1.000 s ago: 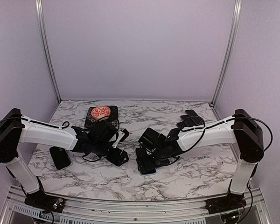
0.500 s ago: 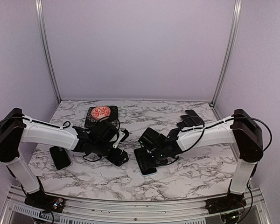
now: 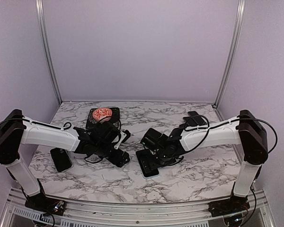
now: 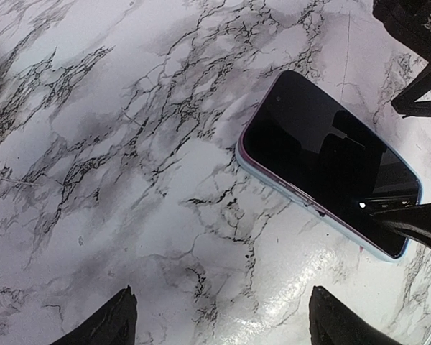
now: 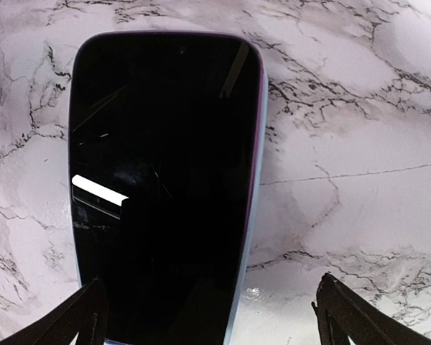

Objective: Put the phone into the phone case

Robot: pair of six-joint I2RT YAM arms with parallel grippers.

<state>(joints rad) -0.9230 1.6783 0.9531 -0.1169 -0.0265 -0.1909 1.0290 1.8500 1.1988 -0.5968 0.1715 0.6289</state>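
The phone [image 3: 149, 166] lies flat and screen up on the marble table [image 3: 194, 175], a black slab with the pale blue phone case under it. My right gripper [image 3: 148, 157] hovers over it, open. In the right wrist view the phone [image 5: 165, 180] fills the left half, and the right gripper [image 5: 217, 320] straddles its right edge without holding it. My left gripper [image 3: 120, 153] stands open just left of the phone, with only bare marble between the fingers of the left gripper [image 4: 223, 323]; the phone [image 4: 330, 169] lies ahead to the right. Another black, phone-like slab [image 3: 61, 159] lies far left, beside the left arm.
A black box with a red-and-white patterned top [image 3: 104, 115] sits at the back, behind the left arm. Another black object [image 3: 195, 118] lies at the back right near the right arm. Parts of the right arm [image 4: 416, 29] show in the left wrist view's upper right corner.
The right gripper has drawn back a little from the phone's near end, so more of the screen shows. The left arm has barely moved.
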